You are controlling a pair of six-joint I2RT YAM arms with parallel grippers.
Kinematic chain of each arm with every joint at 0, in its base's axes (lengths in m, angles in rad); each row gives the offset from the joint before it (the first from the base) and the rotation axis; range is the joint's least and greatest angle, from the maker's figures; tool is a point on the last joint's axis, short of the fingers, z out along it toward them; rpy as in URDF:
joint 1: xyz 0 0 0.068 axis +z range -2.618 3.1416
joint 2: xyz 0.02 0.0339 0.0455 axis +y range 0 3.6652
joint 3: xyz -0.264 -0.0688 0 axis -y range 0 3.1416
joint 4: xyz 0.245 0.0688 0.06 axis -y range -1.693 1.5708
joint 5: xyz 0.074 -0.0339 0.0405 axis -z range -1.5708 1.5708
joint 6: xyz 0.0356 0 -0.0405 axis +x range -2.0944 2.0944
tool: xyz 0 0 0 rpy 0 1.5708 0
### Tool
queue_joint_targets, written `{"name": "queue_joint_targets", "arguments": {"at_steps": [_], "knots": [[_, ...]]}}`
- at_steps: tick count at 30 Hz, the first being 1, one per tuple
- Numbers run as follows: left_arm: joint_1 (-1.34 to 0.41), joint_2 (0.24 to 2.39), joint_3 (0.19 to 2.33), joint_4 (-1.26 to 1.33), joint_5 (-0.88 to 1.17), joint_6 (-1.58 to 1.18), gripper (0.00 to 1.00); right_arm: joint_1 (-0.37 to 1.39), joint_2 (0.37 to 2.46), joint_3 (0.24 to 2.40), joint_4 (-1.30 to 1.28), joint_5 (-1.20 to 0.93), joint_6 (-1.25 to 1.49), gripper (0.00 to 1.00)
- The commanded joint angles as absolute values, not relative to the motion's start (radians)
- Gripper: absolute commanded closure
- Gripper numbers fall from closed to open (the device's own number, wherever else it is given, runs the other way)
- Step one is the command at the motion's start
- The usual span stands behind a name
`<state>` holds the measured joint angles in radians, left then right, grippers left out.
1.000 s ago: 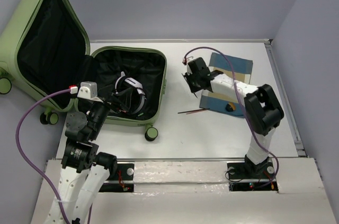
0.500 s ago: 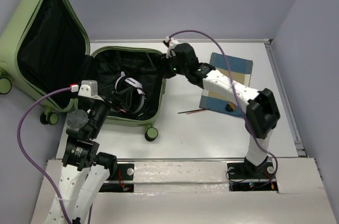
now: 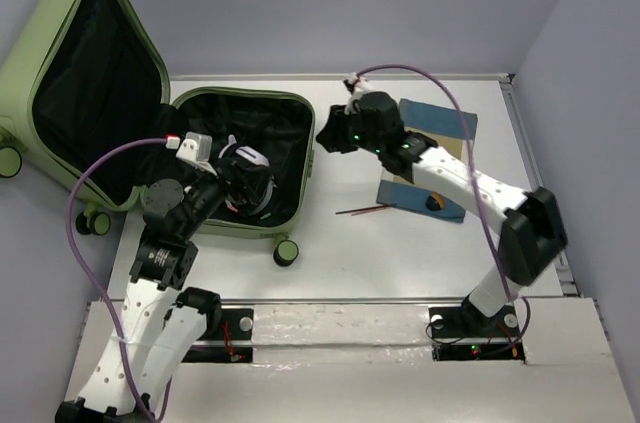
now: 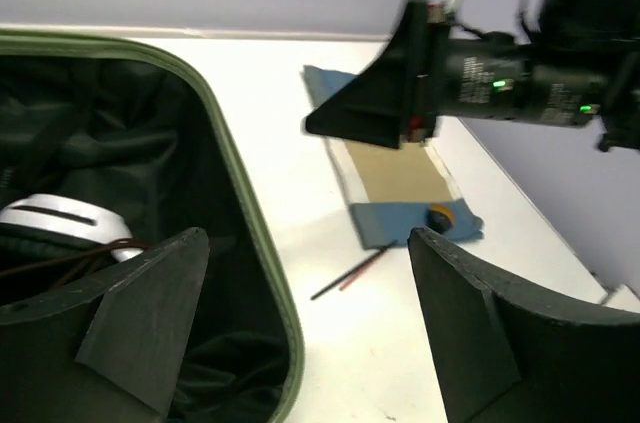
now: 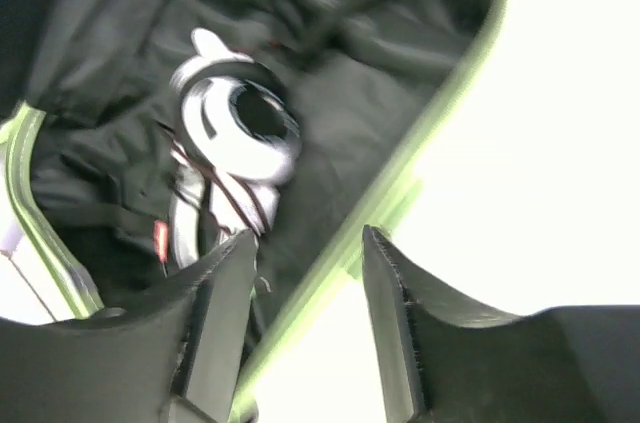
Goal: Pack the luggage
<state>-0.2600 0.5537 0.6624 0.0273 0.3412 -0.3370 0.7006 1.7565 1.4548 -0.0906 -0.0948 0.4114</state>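
— What's the setting?
— A white table point(image 3: 330, 263) boxed in by pale lilac walls point(image 3: 330, 3). In the top view the luggage point(image 3: 20, 83) fills the 9 o'clock side. It has a light-green shell and black lining and lies open, its lid point(image 3: 100, 73) leaning up and out toward 10 o'clock, past the table edge. 1 wheel point(image 3: 285, 252) shows at the tray's 5 o'clock corner.
— Anything packed?
— 1 pair of white-and-black headphones point(image 3: 253, 157) rests in the lower tray, thin cords around it.
— And the claws?
— The left gripper point(image 4: 308, 243) hangs over the tray's 6 o'clock half, just beside the headphones. Its 2 fingers point(image 4: 150, 303) are spread wide, and the green rim runs between them in its wrist view. The right gripper point(image 3: 325, 140) hovers at the tray's 3 o'clock rim, tips toward 9 o'clock. Its 2 fingers point(image 5: 215, 323) are also parted, with rim and headphones showing through the gap.
— Outside the case?
— At the table's 3 o'clock, a blue-and-tan cloth point(image 3: 450, 123) lies flat below the right arm. A small orange-and-black thing point(image 3: 435, 203) sits at its 6 o'clock edge, too small to name. A thin dark stick point(image 3: 357, 210) lies between cloth and luggage, and I cannot tell whether it touches the cloth.
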Motion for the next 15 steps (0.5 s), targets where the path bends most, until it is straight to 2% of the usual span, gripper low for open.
{"name": "queue_joint_targets", "arguments": {"at_steps": [1, 2, 3, 5, 10, 12, 15], "knots": [[-0.296, 0.629, 0.695, 0.147, 0.483, -0.426, 0.14, 0.635, 1.459, 1.242, -0.017, 0.069, 0.400, 0.62], [-0.364, 0.667, 0.698, 0.158, 0.468, -0.434, 0.38, 0.611, 1.357, 1.120, -0.014, 0.068, 0.409, 0.65], [-0.414, 0.690, 0.696, 0.173, 0.392, -0.440, 0.44, 0.560, 1.307, 1.059, -0.011, 0.063, 0.438, 0.69], [-0.588, 0.779, 0.706, 0.183, 0.298, -0.431, 0.49, 0.519, 1.170, 0.893, -0.011, 0.083, 0.466, 0.69], [-0.869, 1.052, 0.794, 0.149, -0.062, -0.339, 0.52, 0.401, 0.952, 0.655, -0.020, 0.117, 0.511, 0.68], [-0.944, 1.194, 0.865, 0.121, -0.200, -0.267, 0.54, 0.391, 0.905, 0.589, -0.026, 0.114, 0.518, 0.68], [-0.963, 1.359, 0.943, 0.139, -0.215, -0.207, 0.54, 0.367, 0.833, 0.552, -0.041, 0.129, 0.509, 0.68]]}}
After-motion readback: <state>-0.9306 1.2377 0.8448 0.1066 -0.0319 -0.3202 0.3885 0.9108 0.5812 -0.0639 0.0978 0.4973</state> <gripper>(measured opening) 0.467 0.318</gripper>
